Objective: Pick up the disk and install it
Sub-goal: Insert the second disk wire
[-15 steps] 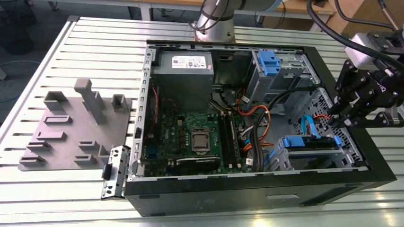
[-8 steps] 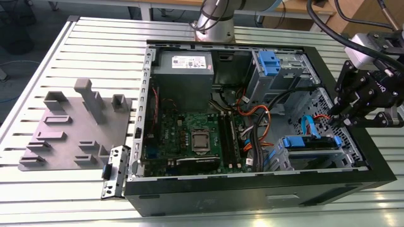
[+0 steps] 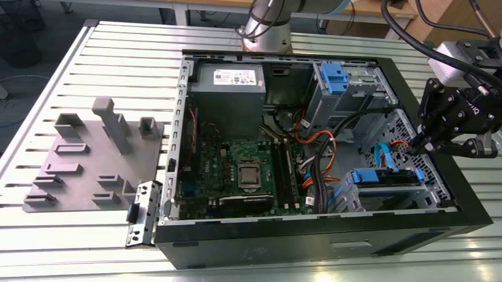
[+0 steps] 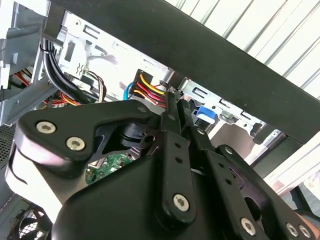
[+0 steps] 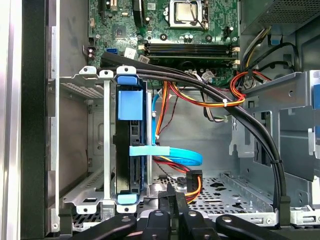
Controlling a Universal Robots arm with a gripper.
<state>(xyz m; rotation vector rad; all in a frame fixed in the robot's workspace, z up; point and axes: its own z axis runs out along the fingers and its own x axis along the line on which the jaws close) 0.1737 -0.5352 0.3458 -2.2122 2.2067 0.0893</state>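
Note:
The disk [image 3: 386,177] sits in the metal drive cage [image 3: 392,194] at the case's near corner on the exterior view's right, blue rails at both ends. In the first wrist view the disk [image 5: 134,165] shows edge-on inside the cage, with a blue rail [image 5: 130,105] along it and a blue cable [image 5: 170,152] across its edge. My gripper [image 3: 414,148] hangs over the case's wall on the exterior view's right, a little beyond the cage. Its fingers [image 5: 169,200] stand together with nothing between them, apart from the disk. In the second wrist view the gripper [image 4: 172,100] points at the cage area.
The open computer case [image 3: 314,241] lies on a slatted table [image 3: 117,64]. Inside are a motherboard [image 3: 235,170], a grey power supply [image 3: 227,88], cable bundles [image 5: 210,95] and an upper bay with a blue caddy [image 3: 333,79]. A grey fixture plate [image 3: 86,158] lies on the exterior view's left.

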